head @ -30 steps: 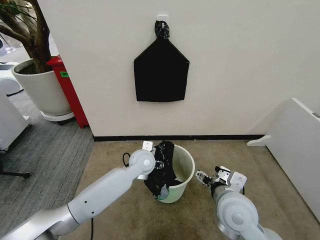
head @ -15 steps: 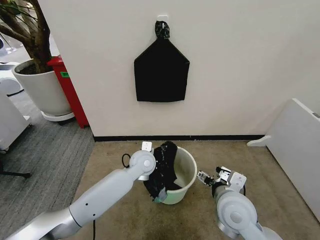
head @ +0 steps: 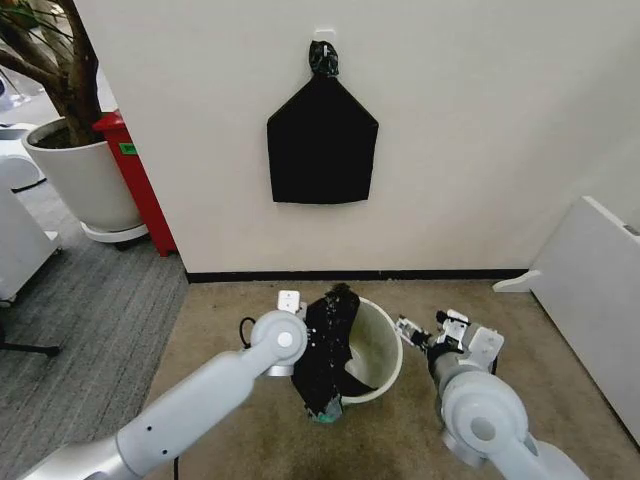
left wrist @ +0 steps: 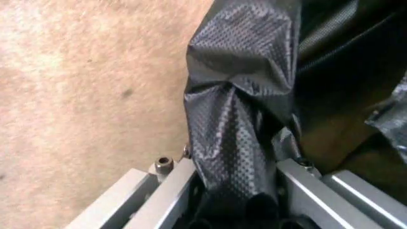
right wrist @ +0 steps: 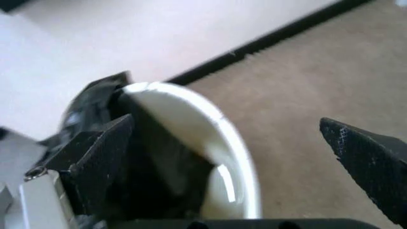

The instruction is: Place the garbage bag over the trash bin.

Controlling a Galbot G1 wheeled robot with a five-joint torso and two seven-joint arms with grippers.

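Thin, glossy, crinkled black plastic garbage bag [head: 326, 350] draped over the left side of the rim of the small round cream-white plastic trash bin [head: 382, 345], part hanging down the outside wall, part slumped inside. Not spread round the whole mouth; right half of the rim bare. Likely very light, limp and slippery, prone to bunch, tear or slide off if tugged hard; best taken by a gathered fold at the bag's edge, not by the loose middle.

Left gripper [left wrist: 239, 210] clamped on a bunched pleat of the bag, film squeezed between the metal fingers, just outside the bin's left rim. Right gripper [right wrist: 229, 143] spread wide, dark padded fingers [right wrist: 365, 152] apart with the bin's bare right rim between them, nothing grasped.

Bin on tan carpet [head: 240, 300], near the white wall. On that wall, a flat matte black bag with a triangular top [head: 322, 140], hung well above.
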